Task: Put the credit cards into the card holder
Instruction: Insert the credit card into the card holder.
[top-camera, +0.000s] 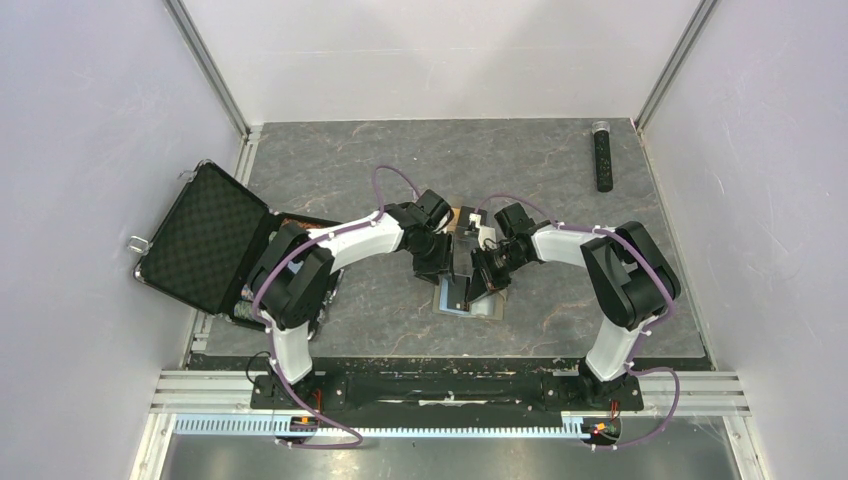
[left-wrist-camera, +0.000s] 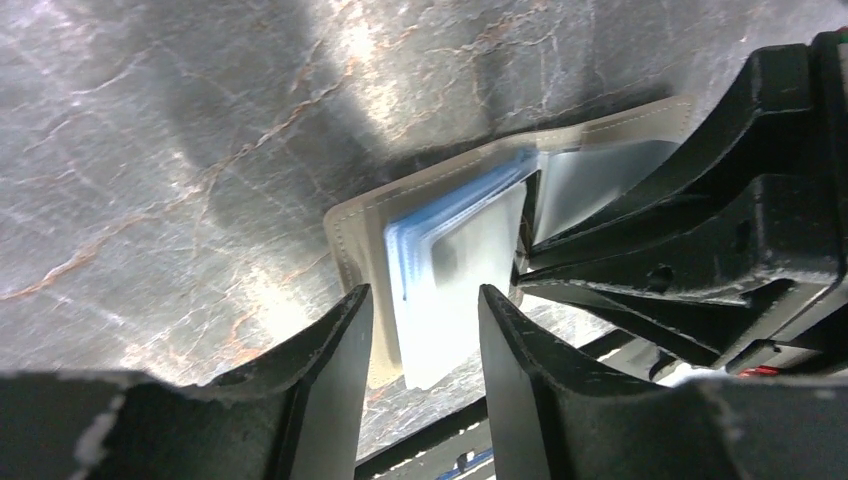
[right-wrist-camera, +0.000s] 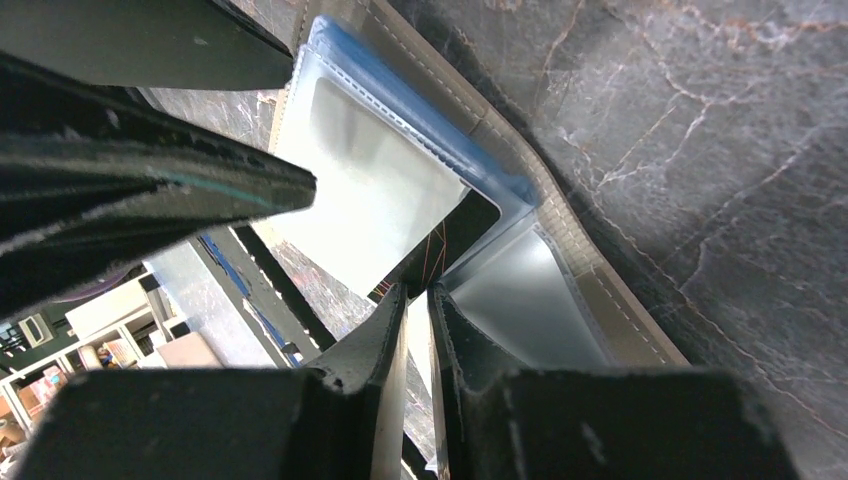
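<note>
The card holder (top-camera: 478, 308) lies open on the table between both arms, taupe cover down. Its clear, blue-edged sleeves (left-wrist-camera: 455, 250) stand up from the cover (left-wrist-camera: 350, 225). My left gripper (top-camera: 432, 268) is open, and in the left wrist view (left-wrist-camera: 422, 295) the sleeve stack shows in the gap between its fingers. My right gripper (top-camera: 482, 280) faces it from the right. In the right wrist view (right-wrist-camera: 417, 295) its jaws are nearly closed on a thin clear sleeve (right-wrist-camera: 520, 290) by the fold of the cover (right-wrist-camera: 600, 290). No orange-gold credit card shows clearly in any view.
A big black case (top-camera: 205, 240) stands open at the left edge, behind my left arm. A black stick-shaped object (top-camera: 604, 155) lies at the back right. A small tan item (top-camera: 464, 214) sits just behind the grippers. Walls close in on three sides.
</note>
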